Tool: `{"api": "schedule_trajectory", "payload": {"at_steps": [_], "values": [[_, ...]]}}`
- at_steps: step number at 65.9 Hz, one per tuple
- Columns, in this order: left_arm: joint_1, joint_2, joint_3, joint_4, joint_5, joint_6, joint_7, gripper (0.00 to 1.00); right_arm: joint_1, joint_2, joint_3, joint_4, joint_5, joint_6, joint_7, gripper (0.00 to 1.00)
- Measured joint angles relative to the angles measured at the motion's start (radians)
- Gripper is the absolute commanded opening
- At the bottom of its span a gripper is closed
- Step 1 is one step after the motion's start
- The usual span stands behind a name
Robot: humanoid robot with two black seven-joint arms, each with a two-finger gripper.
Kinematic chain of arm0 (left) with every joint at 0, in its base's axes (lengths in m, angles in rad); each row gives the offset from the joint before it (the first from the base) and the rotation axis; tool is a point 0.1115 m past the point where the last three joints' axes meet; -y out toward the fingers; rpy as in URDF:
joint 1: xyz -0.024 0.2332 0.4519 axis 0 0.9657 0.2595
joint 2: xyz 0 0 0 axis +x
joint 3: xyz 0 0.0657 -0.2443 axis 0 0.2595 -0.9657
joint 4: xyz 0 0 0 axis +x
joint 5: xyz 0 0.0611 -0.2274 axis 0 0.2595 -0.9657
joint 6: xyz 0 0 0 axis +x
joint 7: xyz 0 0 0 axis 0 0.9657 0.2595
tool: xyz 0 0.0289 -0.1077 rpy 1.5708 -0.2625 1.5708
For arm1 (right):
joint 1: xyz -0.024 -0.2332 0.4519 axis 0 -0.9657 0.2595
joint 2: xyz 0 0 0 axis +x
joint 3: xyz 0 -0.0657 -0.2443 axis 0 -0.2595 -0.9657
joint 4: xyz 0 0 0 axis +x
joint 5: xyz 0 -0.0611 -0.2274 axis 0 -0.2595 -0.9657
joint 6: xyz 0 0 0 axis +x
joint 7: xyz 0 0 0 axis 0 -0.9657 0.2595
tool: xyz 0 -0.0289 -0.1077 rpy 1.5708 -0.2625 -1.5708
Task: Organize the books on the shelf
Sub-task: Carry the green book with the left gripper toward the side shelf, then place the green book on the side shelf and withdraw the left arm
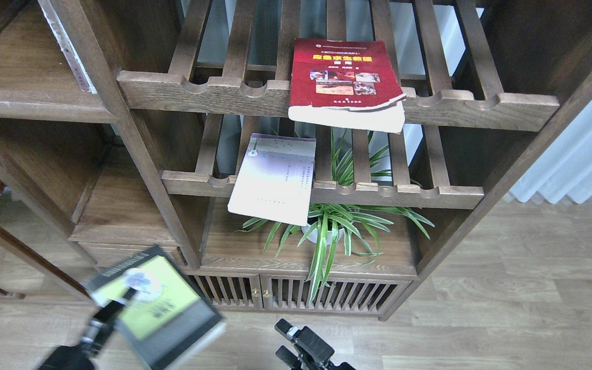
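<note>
From the head view, the left hand point(121, 300) at seven o'clock grips the black-bordered pale green book point(165, 313), holding it tilted in the air over the wooden floor point(506, 303) in front of the bookcase. The thick red book point(345, 82) lies at twelve o'clock on the upper slatted rack point(183, 92), overhanging its front rail, and the white-lavender book point(275, 177) sits centre on the lower slatted rack point(429, 194), jutting over a spider plant point(334, 231) on the solid shelf point(255, 252). The right hand point(288, 341) at six o'clock holds nothing, its fingers slightly apart.
</note>
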Motion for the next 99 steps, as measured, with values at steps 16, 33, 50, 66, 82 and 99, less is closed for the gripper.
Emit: {"api": "schedule_trajectory", "payload": {"at_steps": [16,33,50,66,82,99], "values": [[0.02,0.048,-0.245,-0.015,0.008,0.0,0.039,0.07,0.009,0.0,0.0,-0.012,0.0,0.0,0.0,0.99],[0.019,0.059,-0.452,-0.059,0.012,0.0,0.154,0.07,0.04,0.0,0.0,-0.045,0.0,0.0,0.0,0.99],[0.014,0.165,-0.599,-0.079,0.013,0.0,0.173,0.07,0.041,0.0,0.0,-0.055,0.0,0.0,0.0,0.99],[-0.036,0.247,-0.71,-0.073,0.051,0.0,0.22,0.07,0.041,0.0,0.0,-0.056,0.001,0.0,0.0,0.99],[-0.216,0.257,-0.796,-0.072,0.265,0.0,0.251,0.07,0.041,0.0,0.0,-0.056,0.002,0.0,0.001,0.99],[-0.445,0.245,-0.809,-0.06,0.491,0.0,0.253,0.07,0.039,0.0,0.0,-0.055,0.003,0.0,0.001,0.99]]}}
